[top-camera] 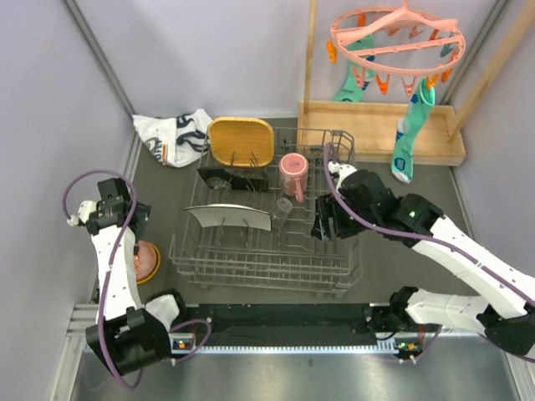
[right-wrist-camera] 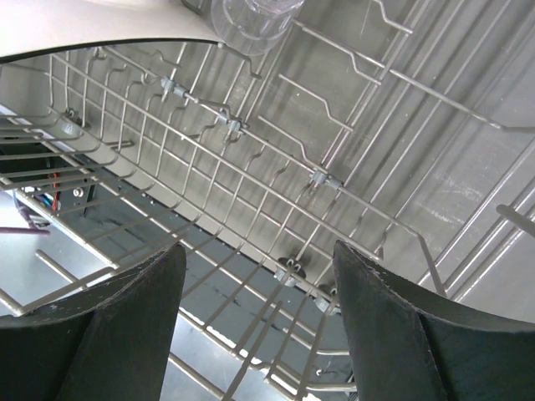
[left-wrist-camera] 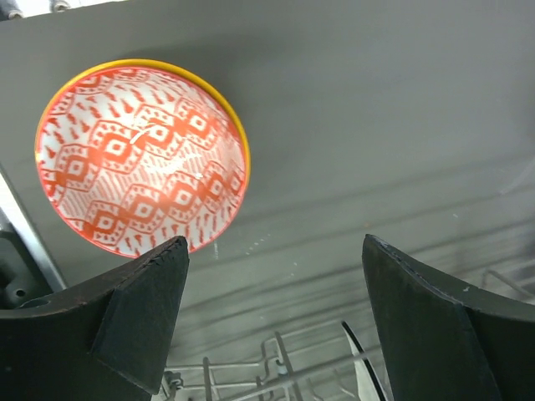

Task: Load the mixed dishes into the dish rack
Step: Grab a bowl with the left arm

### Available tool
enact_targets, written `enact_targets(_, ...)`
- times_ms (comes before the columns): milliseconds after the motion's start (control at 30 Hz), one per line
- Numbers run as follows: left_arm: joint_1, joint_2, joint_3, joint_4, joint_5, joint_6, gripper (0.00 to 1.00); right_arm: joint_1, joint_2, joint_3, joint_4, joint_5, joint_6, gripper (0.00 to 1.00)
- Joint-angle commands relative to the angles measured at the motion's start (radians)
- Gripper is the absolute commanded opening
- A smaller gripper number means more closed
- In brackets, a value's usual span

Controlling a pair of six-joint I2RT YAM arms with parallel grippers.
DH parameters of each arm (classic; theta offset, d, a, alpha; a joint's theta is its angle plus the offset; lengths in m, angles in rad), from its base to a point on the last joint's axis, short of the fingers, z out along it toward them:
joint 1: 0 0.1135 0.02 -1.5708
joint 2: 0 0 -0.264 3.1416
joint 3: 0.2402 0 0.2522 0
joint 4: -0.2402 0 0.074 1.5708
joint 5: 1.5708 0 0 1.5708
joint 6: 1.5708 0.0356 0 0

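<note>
On the dark grey tabletop [top-camera: 163, 196], just outside the left wall of the large grey wire dish rack [top-camera: 259, 271], lies the round orange bowl with a yellow rim and red diamond pattern [top-camera: 144, 259]. It sits mouth up and is not yet loaded.

The left gripper [top-camera: 125, 219] hangs close by it with its jaws spread wide and nothing between them. In the left wrist view the bowl [left-wrist-camera: 142, 154] does not lie in the gap of that gripper [left-wrist-camera: 274, 276]. It shows up and to the left, above the left finger [left-wrist-camera: 138, 322], while bare table fills the space between the fingers. A few rack wires [left-wrist-camera: 276, 368] show at the bottom edge.

The right gripper [top-camera: 328, 224] is well apart from the bowl, over the right half of the rack with the whole basket between them. Its jaws also stand apart and empty, and the right wrist view shows only wire prongs [right-wrist-camera: 251, 180] below it [right-wrist-camera: 259, 276].

So the left arm is plainly the nearer one for this bowl. Being round, the bowl has no long axis to line up with; what likely matters is shifting the open jaws sideways toward the left finger's side until one finger comes inside the rim and the other outside.
</note>
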Motion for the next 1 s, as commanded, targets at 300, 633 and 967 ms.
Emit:
enact_targets(300,0.012,0.045,-0.056,0.024,-0.089,-0.045,0.83,-0.003,0.017,0.042,0.013,-0.037,0.012,0.71)
enact_targets(633,0.04,0.059,-0.11,0.066,-0.104,-0.04,0.77,-0.003,-0.003,0.02,0.005,-0.027,0.013,0.71)
enact_targets(967,0.049,0.105,-0.145,0.146,-0.088,-0.036,0.71,-0.003,-0.012,0.022,-0.009,-0.017,0.01,0.71)
